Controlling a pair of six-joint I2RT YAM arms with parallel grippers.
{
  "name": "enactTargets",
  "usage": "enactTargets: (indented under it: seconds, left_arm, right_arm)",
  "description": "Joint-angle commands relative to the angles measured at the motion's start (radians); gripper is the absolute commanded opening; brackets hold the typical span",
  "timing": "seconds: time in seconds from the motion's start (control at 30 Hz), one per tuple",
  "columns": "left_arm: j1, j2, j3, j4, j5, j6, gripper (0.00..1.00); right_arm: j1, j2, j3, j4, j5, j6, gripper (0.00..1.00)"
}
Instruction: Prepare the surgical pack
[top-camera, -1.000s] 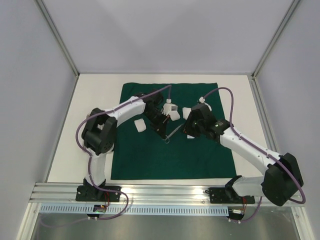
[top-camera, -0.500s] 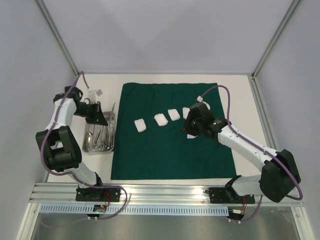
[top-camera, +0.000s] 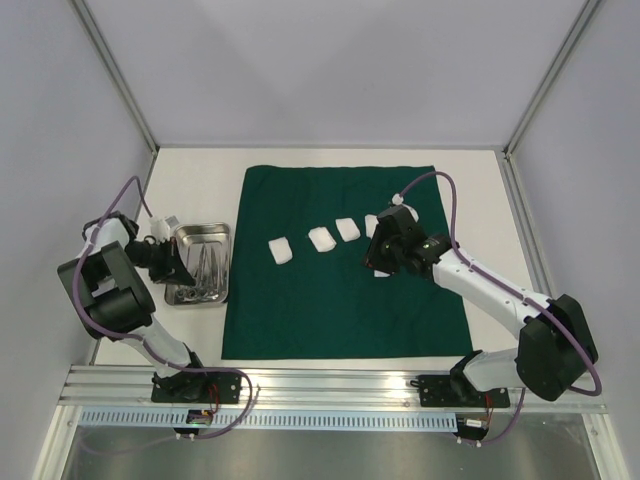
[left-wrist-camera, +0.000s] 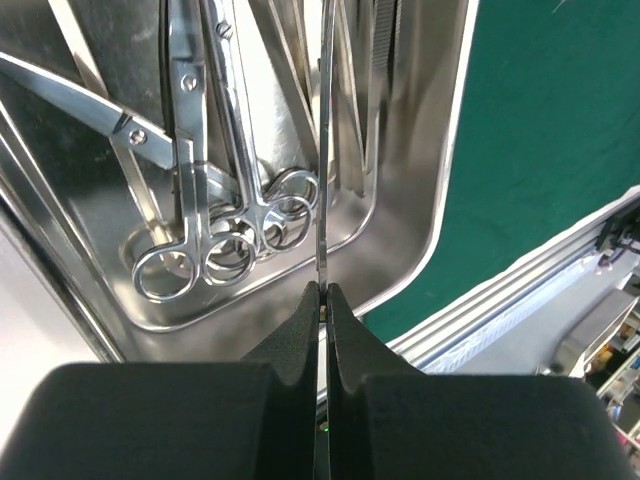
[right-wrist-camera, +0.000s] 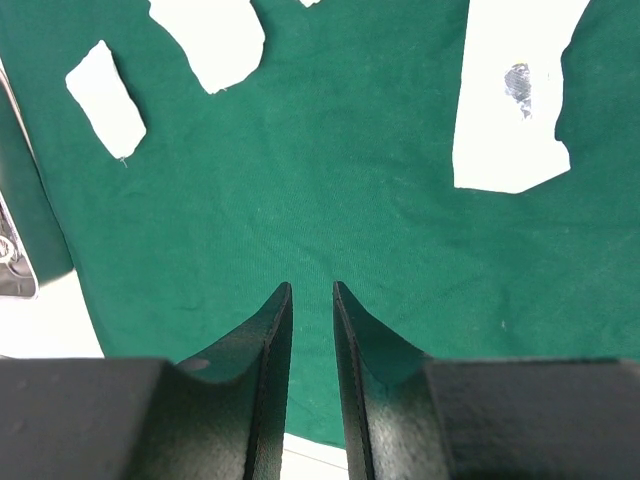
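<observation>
The dark green cloth drape (top-camera: 340, 300) lies flat mid-table with several white gauze pads (top-camera: 322, 238) in a row on it. Left of it stands the steel tray (top-camera: 222, 232), holding scissors (left-wrist-camera: 200, 180) and other slim metal instruments. My left gripper (top-camera: 181, 267) is low over the tray's left part. In the left wrist view it (left-wrist-camera: 325, 292) is shut on a thin metal instrument (left-wrist-camera: 327, 150), seen edge-on and pointing along the tray. My right gripper (right-wrist-camera: 311, 288) hovers over bare drape (right-wrist-camera: 330, 200) with a narrow gap and nothing in it. Gauze pads (right-wrist-camera: 510, 90) lie ahead of it.
White tabletop (top-camera: 190, 175) surrounds the drape. Grey enclosure walls stand left, right and behind. The aluminium rail (top-camera: 330, 385) with both arm bases runs along the near edge. The tray's rim (left-wrist-camera: 440, 200) lies close to the drape's left edge (left-wrist-camera: 550, 150).
My left arm has swung from the middle of the drape to the tray at the left and is now low over it. The right arm has hardly moved.
</observation>
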Motion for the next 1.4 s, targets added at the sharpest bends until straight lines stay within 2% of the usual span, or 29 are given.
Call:
enactTargets:
  seconds: [0.0,0.4,0.53,0.67,0.77,0.97,1.17,1.27,1.37]
  left_arm:
    - [0.032,-0.003,-0.009,0.032,-0.029,0.056,0.00]
    - [0.067,0.082,-0.018,0.078,-0.064,0.065,0.00]
    - [0.067,0.063,-0.025,0.078,-0.073,0.067,0.13]
    - [0.067,0.036,-0.020,0.070,-0.075,0.063,0.37]
    - [0.067,0.010,-0.015,0.067,-0.078,0.057,0.46]
    - [0.067,-0.061,0.017,0.040,-0.070,0.048,0.51]
    - [0.059,-0.138,0.057,0.014,-0.064,0.019,0.54]
    - [-0.002,-0.190,0.069,0.006,-0.058,-0.019,0.54]
    - [-0.127,-0.252,0.086,0.015,-0.062,-0.068,0.55]
  right_arm:
    - [-0.002,-0.009,0.032,0.001,0.004,-0.013,0.24]
    - [-0.002,-0.003,0.028,-0.005,0.012,-0.019,0.25]
    - [-0.002,-0.002,0.031,-0.020,0.030,-0.027,0.27]
    - [-0.010,0.000,0.034,-0.031,0.039,-0.039,0.33]
    - [-0.031,0.006,0.036,-0.046,0.044,-0.054,0.36]
    - [-0.135,0.041,0.031,-0.071,0.028,-0.130,0.41]
    - [-0.183,0.092,0.080,-0.071,0.042,-0.208,0.45]
    - [-0.209,0.141,0.138,-0.066,0.038,-0.248,0.45]
    - [-0.236,0.194,0.190,-0.046,0.024,-0.286,0.45]
